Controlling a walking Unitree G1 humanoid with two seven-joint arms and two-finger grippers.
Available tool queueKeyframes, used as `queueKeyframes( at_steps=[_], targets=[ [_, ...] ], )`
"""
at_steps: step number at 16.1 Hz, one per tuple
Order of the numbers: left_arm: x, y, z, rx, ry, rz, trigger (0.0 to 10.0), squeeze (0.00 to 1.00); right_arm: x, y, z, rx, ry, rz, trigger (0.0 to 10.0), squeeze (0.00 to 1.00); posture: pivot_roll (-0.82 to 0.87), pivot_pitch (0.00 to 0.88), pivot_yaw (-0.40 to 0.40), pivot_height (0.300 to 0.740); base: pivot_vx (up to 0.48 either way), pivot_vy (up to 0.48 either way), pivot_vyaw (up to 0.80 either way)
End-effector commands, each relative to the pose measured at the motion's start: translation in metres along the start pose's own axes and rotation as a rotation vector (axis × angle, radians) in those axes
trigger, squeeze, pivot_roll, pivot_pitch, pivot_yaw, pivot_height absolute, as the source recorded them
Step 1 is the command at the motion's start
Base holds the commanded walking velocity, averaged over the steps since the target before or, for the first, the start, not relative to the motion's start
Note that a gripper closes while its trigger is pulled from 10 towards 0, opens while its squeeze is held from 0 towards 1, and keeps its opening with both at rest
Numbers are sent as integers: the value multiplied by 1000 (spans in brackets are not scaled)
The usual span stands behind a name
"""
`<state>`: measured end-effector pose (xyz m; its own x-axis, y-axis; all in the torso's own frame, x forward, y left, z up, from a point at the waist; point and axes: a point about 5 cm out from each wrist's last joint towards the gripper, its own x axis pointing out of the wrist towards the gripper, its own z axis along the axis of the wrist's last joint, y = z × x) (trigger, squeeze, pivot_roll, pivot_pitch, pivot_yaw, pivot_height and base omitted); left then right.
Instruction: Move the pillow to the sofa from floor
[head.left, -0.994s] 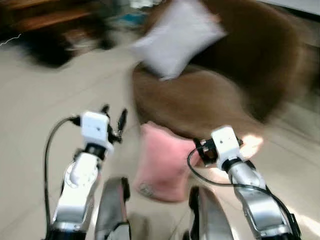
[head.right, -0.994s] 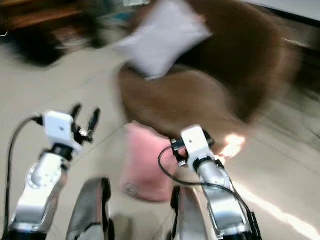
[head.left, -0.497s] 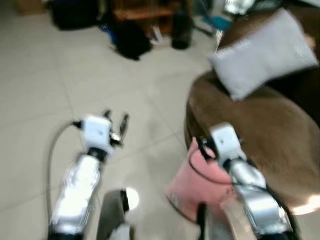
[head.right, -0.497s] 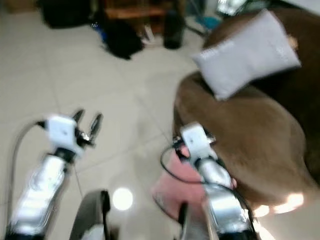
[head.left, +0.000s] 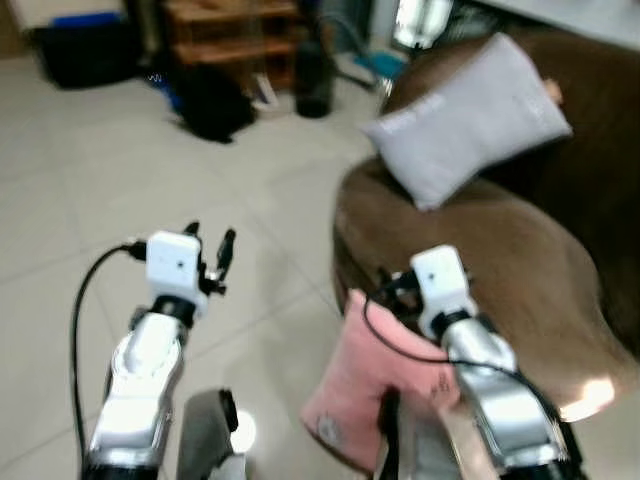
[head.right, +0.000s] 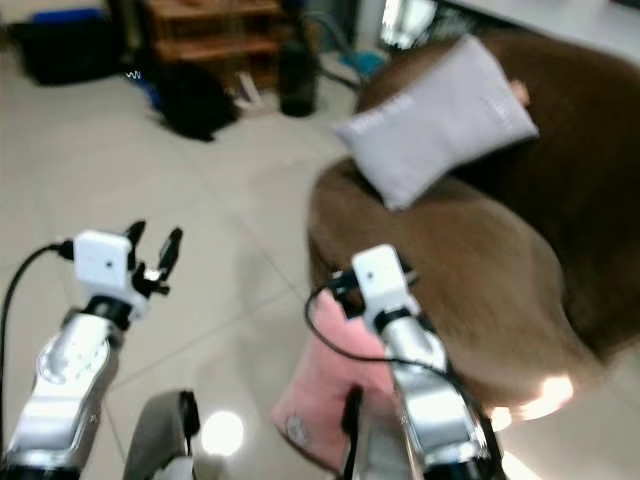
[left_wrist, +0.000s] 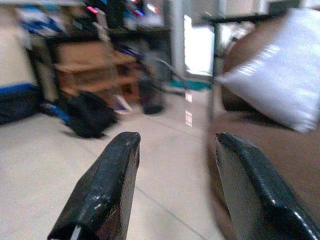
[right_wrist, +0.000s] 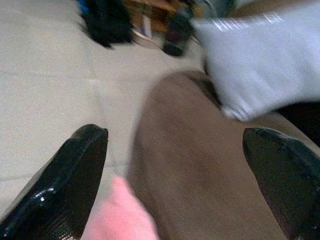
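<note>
Swinging round over the last second, the head camera now puts the brown sofa (head.left: 500, 270) at the right and more tiled floor (head.left: 90, 200) at the left; the whole scene has shifted, so the things themselves have not moved. The wooden shelf (head.left: 225, 35) and black bag (head.left: 208, 100) have come into sharper view at the back.

The pink pillow (head.left: 365, 385) lies on the floor, propped against the sofa's front, just below the right arm. A grey pillow (head.left: 465, 120) leans on the sofa seat against the backrest.

Both arms are raised forward the right gripper a little higher than before. The left gripper (head.left: 207, 245) points out over bare floor, its fingers (left_wrist: 107, 185) apart and holding nothing. The right gripper (right_wrist: 175, 165) hangs above the pink pillow's top edge and the sofa's front, its fingers (right_wrist: 65, 180) spread wide and empty.
</note>
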<state>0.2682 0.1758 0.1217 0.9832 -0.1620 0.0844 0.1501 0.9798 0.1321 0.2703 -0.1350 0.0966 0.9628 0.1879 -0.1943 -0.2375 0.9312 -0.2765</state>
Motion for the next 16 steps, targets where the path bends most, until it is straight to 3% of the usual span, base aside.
queueKeyframes(
  at_steps=[1,9,16],
  targets=[
    [3,-7,1,3,-2,-33,10000,0,-2,-8,-4,11,23,-35,10000,0,-43,34,-34,530,0,0,-756],
    [4,-8,6,17,-37,-55,10000,0,-3,-9,-7,4,47,-35,10000,0,-44,38,-32,530,0,0,0],
    [4,-9,6,8,-38,-67,10000,0,-4,-10,-9,12,57,-34,10000,0,-46,45,-30,530,371,0,-708]
  ],
)
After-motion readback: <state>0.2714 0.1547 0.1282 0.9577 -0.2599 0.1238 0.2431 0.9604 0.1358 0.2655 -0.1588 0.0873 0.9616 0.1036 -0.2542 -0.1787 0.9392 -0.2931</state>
